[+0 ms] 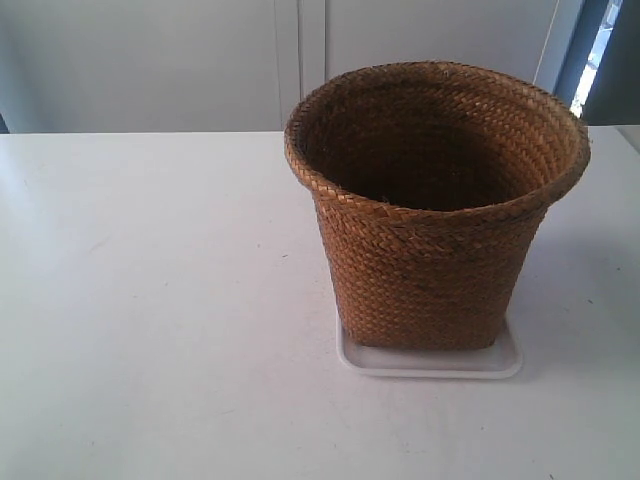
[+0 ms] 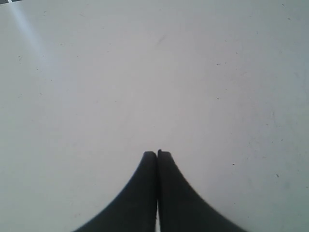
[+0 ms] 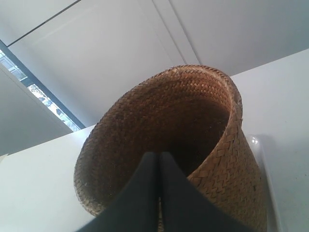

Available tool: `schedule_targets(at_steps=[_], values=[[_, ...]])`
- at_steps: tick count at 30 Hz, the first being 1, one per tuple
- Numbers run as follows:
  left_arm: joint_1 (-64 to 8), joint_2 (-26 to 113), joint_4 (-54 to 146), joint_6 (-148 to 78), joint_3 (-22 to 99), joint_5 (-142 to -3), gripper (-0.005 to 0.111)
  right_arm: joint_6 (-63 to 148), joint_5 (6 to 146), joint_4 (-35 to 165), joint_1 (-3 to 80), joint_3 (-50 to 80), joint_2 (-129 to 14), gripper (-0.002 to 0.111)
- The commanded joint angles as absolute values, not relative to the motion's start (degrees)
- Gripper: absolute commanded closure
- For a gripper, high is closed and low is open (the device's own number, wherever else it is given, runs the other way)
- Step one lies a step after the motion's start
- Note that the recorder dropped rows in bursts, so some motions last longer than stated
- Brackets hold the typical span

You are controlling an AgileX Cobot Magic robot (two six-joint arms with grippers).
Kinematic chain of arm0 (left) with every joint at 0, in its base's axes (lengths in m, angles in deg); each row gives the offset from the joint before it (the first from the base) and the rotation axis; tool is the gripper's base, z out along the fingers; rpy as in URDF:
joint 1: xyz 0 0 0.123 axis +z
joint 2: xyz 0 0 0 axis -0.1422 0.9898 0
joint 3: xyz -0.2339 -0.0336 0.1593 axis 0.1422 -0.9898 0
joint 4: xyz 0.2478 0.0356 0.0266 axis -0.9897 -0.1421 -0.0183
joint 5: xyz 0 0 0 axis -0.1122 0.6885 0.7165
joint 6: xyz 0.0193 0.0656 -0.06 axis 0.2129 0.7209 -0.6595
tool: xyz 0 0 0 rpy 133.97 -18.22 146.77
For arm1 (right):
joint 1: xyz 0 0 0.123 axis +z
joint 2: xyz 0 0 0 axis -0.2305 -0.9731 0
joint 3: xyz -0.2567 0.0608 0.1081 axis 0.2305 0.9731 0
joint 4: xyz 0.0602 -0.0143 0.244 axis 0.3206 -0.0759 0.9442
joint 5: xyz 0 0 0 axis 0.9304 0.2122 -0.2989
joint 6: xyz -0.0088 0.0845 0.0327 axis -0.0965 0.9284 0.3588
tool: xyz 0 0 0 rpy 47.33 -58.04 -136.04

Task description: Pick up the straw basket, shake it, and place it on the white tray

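The straw basket (image 1: 430,270) stands upright on the white tray (image 1: 432,363), right of the table's middle; its base covers most of the tray and its dark inside holds nothing I can see. No arm shows in the exterior view. My right gripper (image 3: 160,153) is shut on nothing, its black fingers pressed together and pointing at the basket (image 3: 145,111) from the side, apart from it. A strip of the tray (image 3: 263,154) shows beside the basket's base. Over bare white table, my left gripper (image 2: 157,153) is shut but for a narrow gap.
The white table (image 1: 150,300) stretches wide to the exterior view's left of the basket. A pale wall with a vertical seam (image 1: 300,60) runs behind the table, and a window strip (image 1: 598,45) shows at the back right.
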State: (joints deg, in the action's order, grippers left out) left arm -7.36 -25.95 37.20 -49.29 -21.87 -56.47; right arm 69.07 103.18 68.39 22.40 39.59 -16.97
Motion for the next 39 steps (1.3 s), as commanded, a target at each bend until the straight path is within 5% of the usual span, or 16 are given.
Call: schedule_targets(at_steps=[1,24,39], values=[[-7.1,-26.2,37.6,-49.9,-22.2,-57.0,0.107,69.0,103.1,68.1,22.5,39.7,-16.6,0.108],[-7.1,-26.2,37.6,-49.9,-22.2,-57.0,0.107,68.5,105.5,61.6,22.5,39.8,-16.6,0.108],[-7.1,-26.2,37.6,-49.9,-22.2,-57.0,0.107,51.1,92.4,58.8,18.7,61.2,-11.2,0.108]])
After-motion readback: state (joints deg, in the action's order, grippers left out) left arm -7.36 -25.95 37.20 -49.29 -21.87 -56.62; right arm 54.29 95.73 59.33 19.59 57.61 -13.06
